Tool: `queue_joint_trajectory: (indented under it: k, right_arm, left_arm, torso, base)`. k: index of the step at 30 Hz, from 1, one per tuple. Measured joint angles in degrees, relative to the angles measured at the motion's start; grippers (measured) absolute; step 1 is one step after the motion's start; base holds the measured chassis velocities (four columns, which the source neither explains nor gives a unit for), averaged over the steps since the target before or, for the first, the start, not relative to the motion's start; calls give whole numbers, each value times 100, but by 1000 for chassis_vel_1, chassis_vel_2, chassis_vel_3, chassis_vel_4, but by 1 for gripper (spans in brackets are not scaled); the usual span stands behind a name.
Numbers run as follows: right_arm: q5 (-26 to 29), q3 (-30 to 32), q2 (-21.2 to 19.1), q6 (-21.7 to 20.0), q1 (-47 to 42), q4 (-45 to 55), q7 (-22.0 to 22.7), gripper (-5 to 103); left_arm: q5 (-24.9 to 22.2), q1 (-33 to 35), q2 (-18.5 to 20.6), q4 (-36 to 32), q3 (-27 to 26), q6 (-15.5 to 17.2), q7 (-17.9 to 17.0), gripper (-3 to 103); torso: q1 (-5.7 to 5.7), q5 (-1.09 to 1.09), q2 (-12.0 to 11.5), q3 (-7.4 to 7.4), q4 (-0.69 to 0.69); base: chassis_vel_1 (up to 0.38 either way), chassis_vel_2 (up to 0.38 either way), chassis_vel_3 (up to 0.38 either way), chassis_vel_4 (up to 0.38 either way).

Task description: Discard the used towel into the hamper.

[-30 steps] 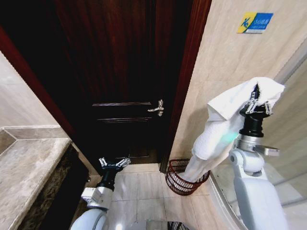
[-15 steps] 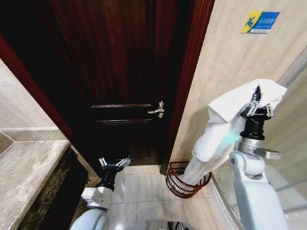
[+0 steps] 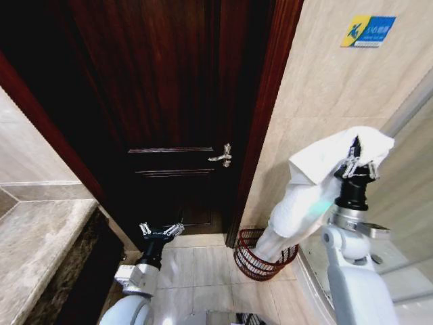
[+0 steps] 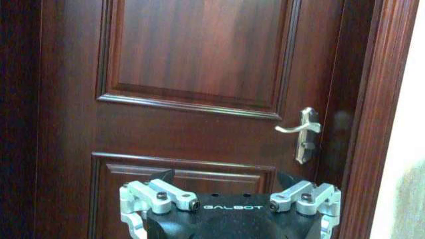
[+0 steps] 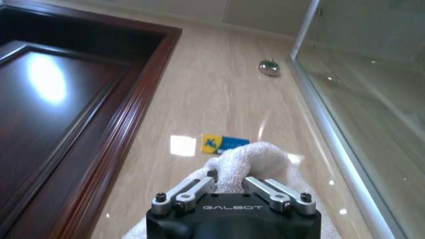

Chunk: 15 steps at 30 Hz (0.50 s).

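Observation:
My right gripper (image 3: 356,152) is raised at the right, shut on the top of a white towel (image 3: 304,196). The towel hangs down in a long fold, and its lower end reaches the open top of the hamper (image 3: 245,260), a dark reddish wire basket on the floor by the door frame. The right wrist view shows the gripper (image 5: 229,185) pinching the towel (image 5: 259,152) in front of the tiled wall. My left gripper (image 3: 161,230) is held low in front of the door, open and holding nothing. In the left wrist view its jaws (image 4: 231,199) are spread wide.
A dark wooden door with a silver handle (image 3: 221,154) stands straight ahead. A beige tiled wall with a blue and yellow sign (image 3: 369,30) is behind the hamper. A glass shower screen (image 3: 413,196) is at the right, and a stone counter (image 3: 34,237) at the left.
My right gripper has come down a little with the towel, and the towel has sagged lower over the hamper. The camera tilted slightly earlier. The left arm has not moved.

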Motion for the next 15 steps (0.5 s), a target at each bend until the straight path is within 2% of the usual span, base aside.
queue_joint_trajectory:
  k: [15]
  right_arm:
    - [-61,31,286,346,-209,-379,-340,6]
  left_arm:
    - [0,0,0,0,0,0,0,100]
  torso:
    - [0,-1,0,0,0]
  base:
    - [0,0,0,0]
